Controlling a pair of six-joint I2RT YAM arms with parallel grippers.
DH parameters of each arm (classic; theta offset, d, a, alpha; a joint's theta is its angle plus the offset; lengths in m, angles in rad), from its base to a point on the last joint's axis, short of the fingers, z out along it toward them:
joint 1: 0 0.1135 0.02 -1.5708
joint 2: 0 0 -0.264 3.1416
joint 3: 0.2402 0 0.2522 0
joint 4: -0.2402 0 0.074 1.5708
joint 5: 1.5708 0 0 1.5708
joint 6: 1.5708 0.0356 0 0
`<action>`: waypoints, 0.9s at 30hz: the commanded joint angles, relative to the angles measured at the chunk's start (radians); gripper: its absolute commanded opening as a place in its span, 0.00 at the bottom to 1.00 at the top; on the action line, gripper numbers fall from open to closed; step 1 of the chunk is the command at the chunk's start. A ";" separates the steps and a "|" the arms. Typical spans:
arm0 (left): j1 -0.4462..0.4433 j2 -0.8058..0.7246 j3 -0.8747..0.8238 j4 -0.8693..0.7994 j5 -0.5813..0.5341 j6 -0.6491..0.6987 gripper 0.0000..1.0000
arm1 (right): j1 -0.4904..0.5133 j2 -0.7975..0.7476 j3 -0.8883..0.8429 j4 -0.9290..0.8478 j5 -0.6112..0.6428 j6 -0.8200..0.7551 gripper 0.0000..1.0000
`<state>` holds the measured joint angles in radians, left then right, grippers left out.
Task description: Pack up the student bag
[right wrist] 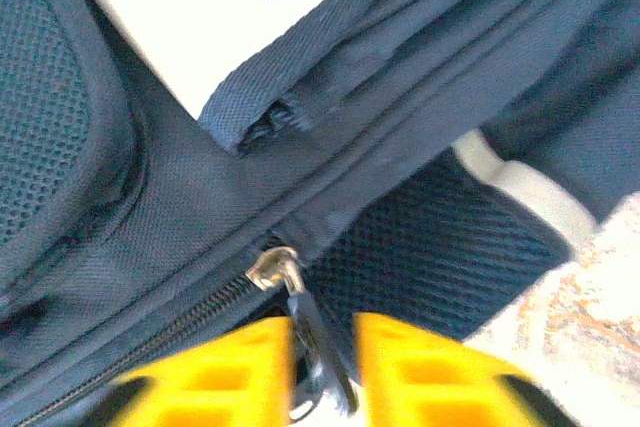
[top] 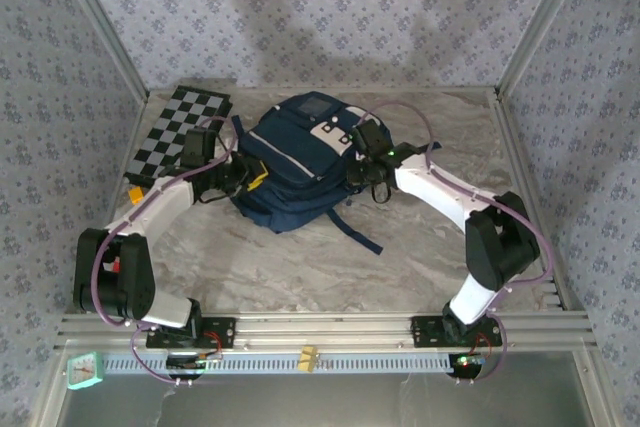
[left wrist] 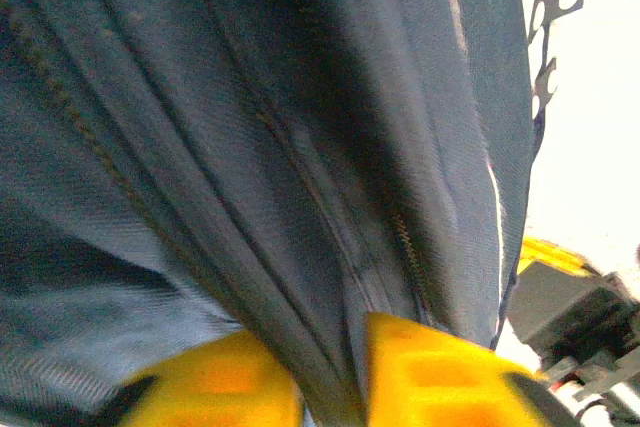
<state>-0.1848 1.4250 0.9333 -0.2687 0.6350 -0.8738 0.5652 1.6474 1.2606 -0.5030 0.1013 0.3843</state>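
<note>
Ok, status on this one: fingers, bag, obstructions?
Left fingers astride a student bag fabric fold, grip unclear. Right fingers astride its zipper pull, grip unclear. Bag lying on table; nothing blocking.

One student bag [top: 295, 172], one checkerboard [top: 170, 132]

a black-and-white checkerboard [top: 180, 135] lay flat at the upper left of the marbled grey table top [top: 300, 267], one corner reaching toward the back wall. patterned grey-blue wallpaper [top: 330, 7] covered the walls across the top and both sides of the frame. two slanted metal posts, left [top: 100, 19] and right [top: 542, 19], ran down to the table's far corners. along the bottom a ribbed aluminium rail [top: 330, 328] spanned the frame. just below it a small yellow clip [top: 307, 357] sat at centre, and a teal square item [top: 86, 370] sat at lower left, too small to identify.
</note>
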 commanded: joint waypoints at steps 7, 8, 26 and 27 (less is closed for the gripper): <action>-0.031 -0.217 -0.042 -0.074 -0.236 0.002 0.40 | -0.051 -0.040 0.044 0.002 -0.272 0.170 0.60; -0.060 -0.228 -0.050 -0.056 -0.265 -0.012 0.42 | -0.052 -0.016 0.062 0.019 -0.306 0.192 0.60; -0.269 -0.002 0.060 0.088 -0.479 -0.071 0.63 | -0.079 0.267 0.269 0.047 -0.453 0.253 0.38; -0.269 0.007 0.063 0.111 -0.472 -0.068 0.64 | -0.082 0.267 0.265 0.050 -0.454 0.252 0.35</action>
<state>-0.4473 1.4155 0.9546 -0.2394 0.1745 -0.9440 0.4835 1.8931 1.4849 -0.4721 -0.2977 0.6346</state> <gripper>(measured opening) 0.634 0.369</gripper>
